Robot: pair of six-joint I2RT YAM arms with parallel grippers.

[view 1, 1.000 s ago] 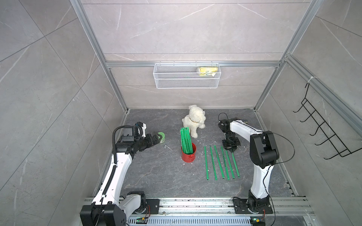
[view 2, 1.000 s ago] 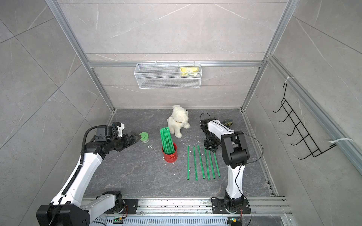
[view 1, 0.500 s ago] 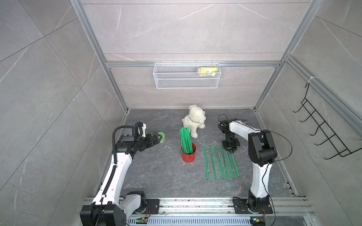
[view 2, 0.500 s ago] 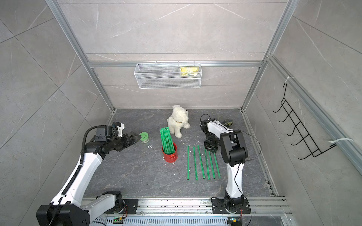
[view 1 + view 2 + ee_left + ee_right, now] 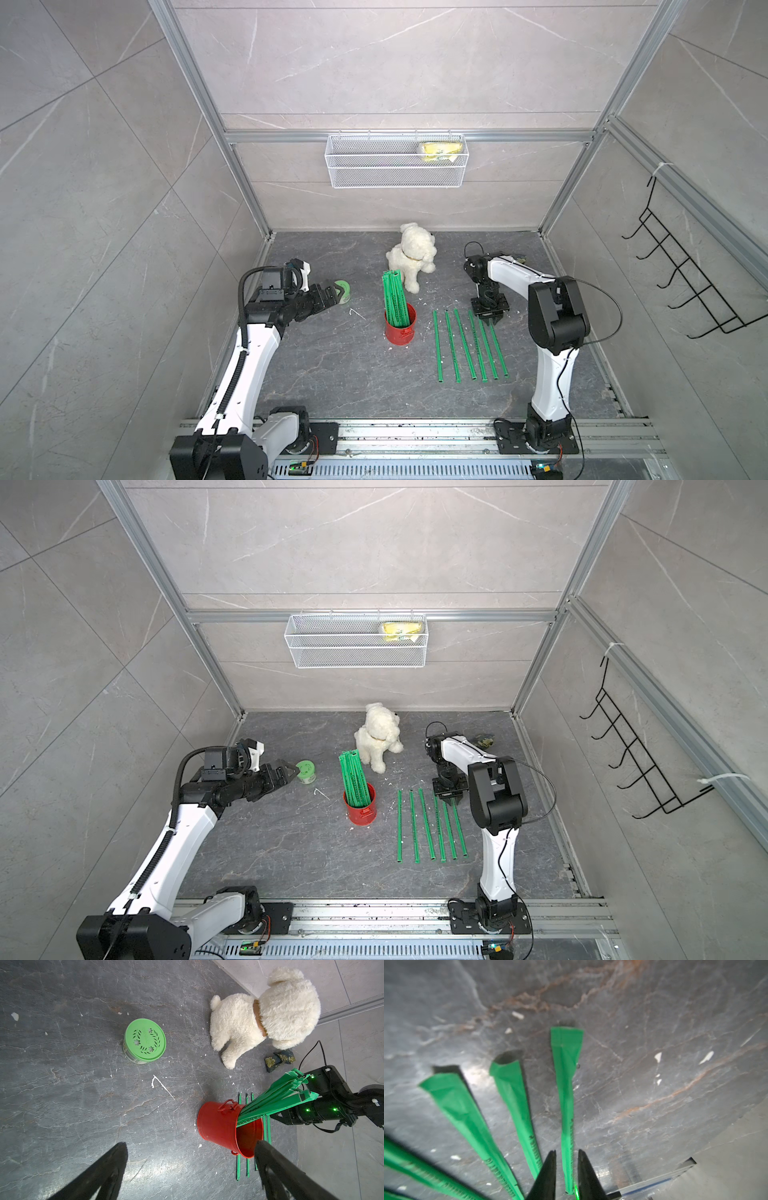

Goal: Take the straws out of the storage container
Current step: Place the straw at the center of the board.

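The red storage container (image 5: 400, 332) (image 5: 361, 810) stands mid-floor with a bundle of green straws (image 5: 397, 299) (image 5: 276, 1097) leaning out of it. Several more straws (image 5: 465, 349) (image 5: 432, 825) lie side by side on the floor to its right. My right gripper (image 5: 491, 322) (image 5: 566, 1151) points down over the far end of the rightmost ones. Its jaws stand slightly apart around one lying straw (image 5: 566, 1105), with a thin gap on each side. My left gripper (image 5: 332, 297) (image 5: 190, 1144) hangs wide open and empty, left of the can (image 5: 218, 1124).
A green-lidded jar (image 5: 343, 289) sits just beyond the left gripper. A white plush dog (image 5: 411, 259) stands behind the can, and a small dark pouch (image 5: 279, 1060) lies near the back right. A wire basket (image 5: 395, 166) hangs on the back wall, a black hook rack (image 5: 685, 282) on the right wall.
The right jaws have parted a little off the straw lying between them. The left arm has not moved.
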